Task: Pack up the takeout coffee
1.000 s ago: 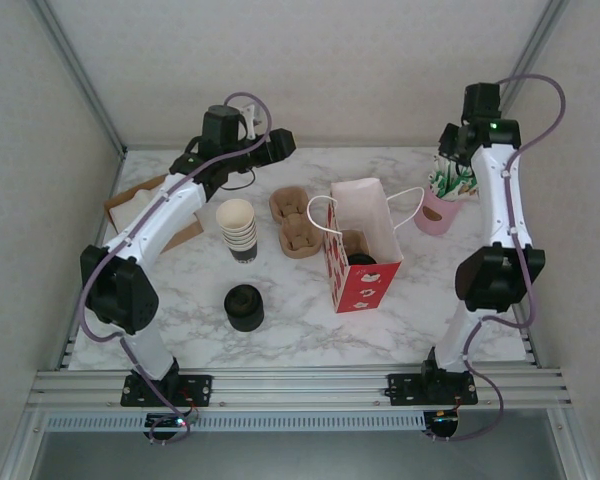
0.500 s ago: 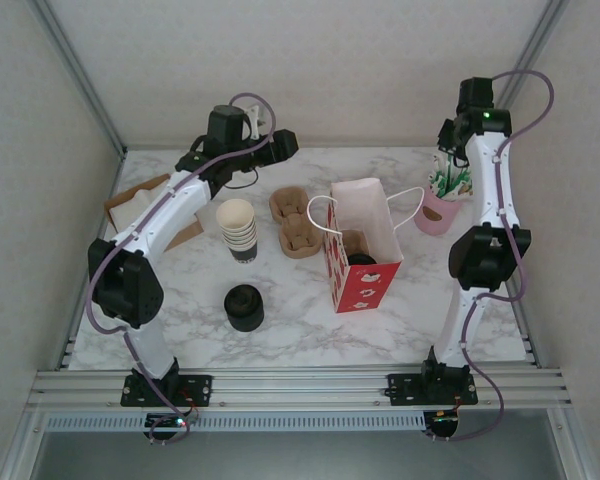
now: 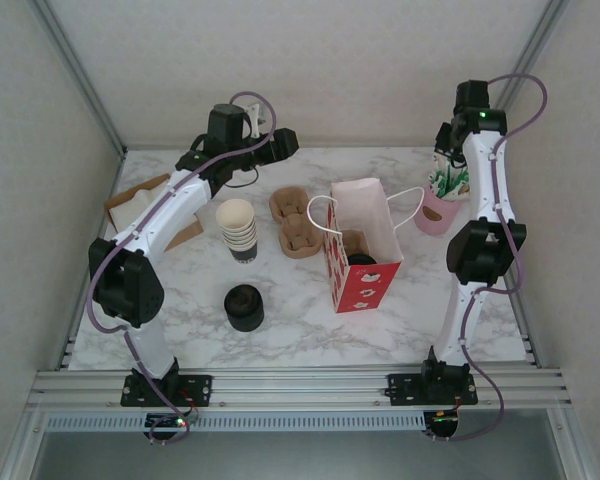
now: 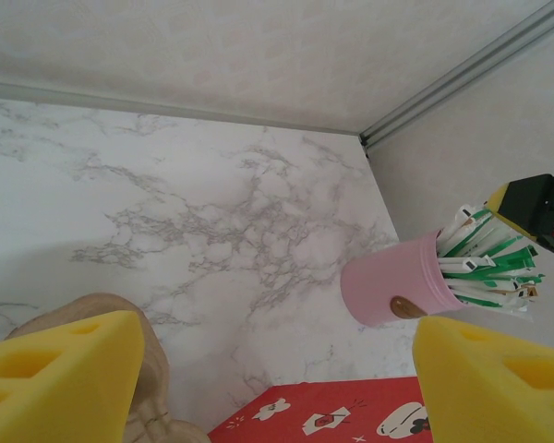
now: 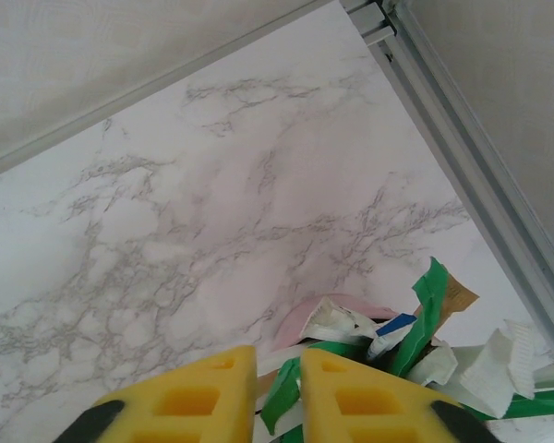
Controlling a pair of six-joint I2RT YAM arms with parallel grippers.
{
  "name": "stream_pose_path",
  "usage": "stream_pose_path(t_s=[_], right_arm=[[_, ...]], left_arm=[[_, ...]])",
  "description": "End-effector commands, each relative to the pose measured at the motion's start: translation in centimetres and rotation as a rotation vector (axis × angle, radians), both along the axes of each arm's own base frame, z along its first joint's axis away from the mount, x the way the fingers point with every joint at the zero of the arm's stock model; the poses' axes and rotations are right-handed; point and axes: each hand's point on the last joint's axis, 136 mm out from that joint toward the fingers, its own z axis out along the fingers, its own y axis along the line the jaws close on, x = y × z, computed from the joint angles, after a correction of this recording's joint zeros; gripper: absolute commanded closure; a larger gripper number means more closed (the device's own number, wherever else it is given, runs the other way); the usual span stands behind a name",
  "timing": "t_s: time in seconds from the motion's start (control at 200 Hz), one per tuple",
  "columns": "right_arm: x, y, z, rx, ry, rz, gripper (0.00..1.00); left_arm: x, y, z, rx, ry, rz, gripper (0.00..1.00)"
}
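Takeout coffee (image 3: 360,258): its black lid shows low inside the red-and-white bag (image 3: 366,288), seemingly packed already, well apart from either gripper.
Right gripper (image 5: 277,362): directly above the pink cup (image 5: 337,309) of sachets (image 5: 427,300), pads almost together. Whether it grips anything cannot be told; it is probably after a sachet for the bag.
Left gripper (image 4: 277,328): wide open, empty, held clear above the worktop (image 4: 212,212).

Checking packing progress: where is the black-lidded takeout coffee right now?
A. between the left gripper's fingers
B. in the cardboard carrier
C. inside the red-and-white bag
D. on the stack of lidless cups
C: the takeout coffee shows its round black lid down inside the open red-and-white bag.
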Motion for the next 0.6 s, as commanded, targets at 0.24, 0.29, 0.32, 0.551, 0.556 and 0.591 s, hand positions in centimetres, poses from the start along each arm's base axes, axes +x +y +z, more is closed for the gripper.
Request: stream_pose_path(t_s=[0.24, 0.29, 0.32, 0.551, 0.556, 0.591], right_arm=[[-0.6, -0.5, 1.5, -0.011, -0.01, 0.004, 0.95], [-0.9, -0.5, 2.0, -0.015, -0.019, 0.005, 0.96], [-1.1, -0.5, 2.3, -0.015, -0.021, 0.005, 0.96], [-3.2, -0.5, 5.7, -0.029, -0.08, 0.0, 1.0], [-3.2, -0.4, 5.8, -0.03, -0.081, 0.0, 1.0], [-3.6, -0.4, 6.3, -0.032, -0.091, 0.001, 1.0]], left_arm=[[0.2, -1.0, 0.9, -0.004, -0.025, -0.035, 0.24], [0.1, -1.0, 1.1, -0.005, -0.029, -0.035, 0.24], [0.0, -1.0, 1.2, -0.006, -0.029, -0.036, 0.24], [-0.9, -1.1, 2.5, -0.028, -0.049, -0.05, 0.24], [-0.9, -1.1, 2.5, -0.029, -0.05, -0.05, 0.24], [-1.0, -1.1, 2.6, -0.03, -0.051, -0.053, 0.24]])
